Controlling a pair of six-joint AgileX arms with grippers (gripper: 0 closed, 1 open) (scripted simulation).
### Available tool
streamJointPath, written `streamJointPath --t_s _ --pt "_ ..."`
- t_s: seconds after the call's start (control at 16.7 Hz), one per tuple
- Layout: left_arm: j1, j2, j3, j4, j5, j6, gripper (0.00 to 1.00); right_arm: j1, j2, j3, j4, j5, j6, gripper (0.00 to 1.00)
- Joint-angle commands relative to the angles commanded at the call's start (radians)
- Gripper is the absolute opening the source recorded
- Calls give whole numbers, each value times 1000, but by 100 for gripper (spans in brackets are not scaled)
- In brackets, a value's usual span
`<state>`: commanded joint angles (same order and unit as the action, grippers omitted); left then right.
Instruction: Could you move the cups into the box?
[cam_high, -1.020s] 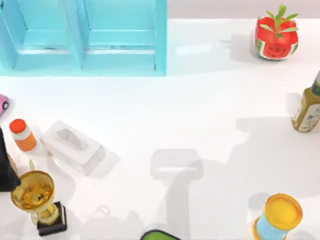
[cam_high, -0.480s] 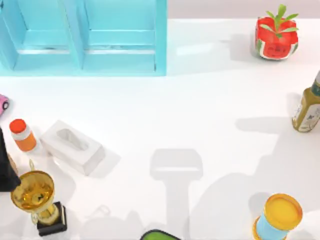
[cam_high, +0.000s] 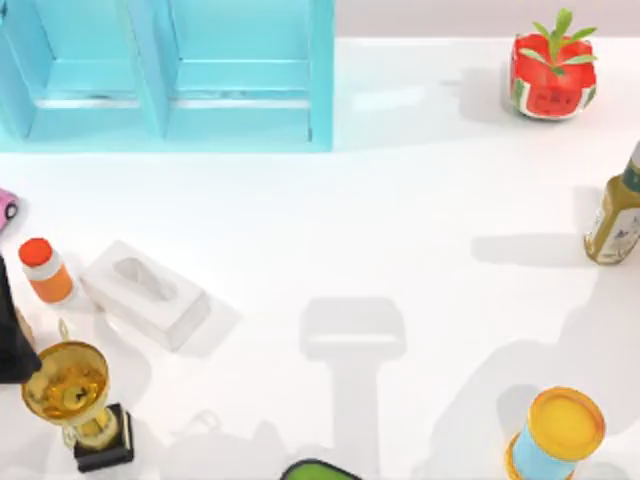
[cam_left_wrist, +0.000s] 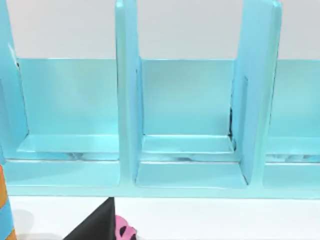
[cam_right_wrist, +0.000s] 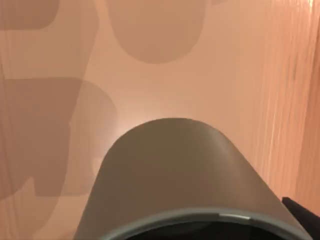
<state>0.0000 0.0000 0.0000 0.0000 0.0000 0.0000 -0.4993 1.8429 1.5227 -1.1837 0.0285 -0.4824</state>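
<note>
A bright white table carries soft shadows, with a light-blue shelf unit at its far left.

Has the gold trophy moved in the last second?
No. The trophy sits at the same spot beside the white box in the top view.

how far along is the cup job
Done: nothing I can confirm as placed. In hand: one cup hangs close before the right wrist camera, over a tan ribbed surface, likely the box. Left: setting it down, then the second cup.
</note>
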Motion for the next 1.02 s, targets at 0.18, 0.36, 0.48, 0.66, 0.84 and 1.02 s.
streamJointPath --t_s 0.18,0.36,0.48,0.66,0.84,1.02 --pt "0 0 0 0 0 0 100 5 2 -64 63 1 3 0" --pt "0 0 0 0 0 0 100 6 3 -68 67 2 3 0" --pt "0 0 0 0 0 0 100 6 3 -68 67 2 3 8" --pt "0 0 0 0 0 0 100 6 3 -68 67 2 3 30" --pt "0 0 0 0 0 0 100 6 3 -68 67 2 3 53" --pt "0 0 0 0 0 0 100 6 3 -68 67 2 3 75"
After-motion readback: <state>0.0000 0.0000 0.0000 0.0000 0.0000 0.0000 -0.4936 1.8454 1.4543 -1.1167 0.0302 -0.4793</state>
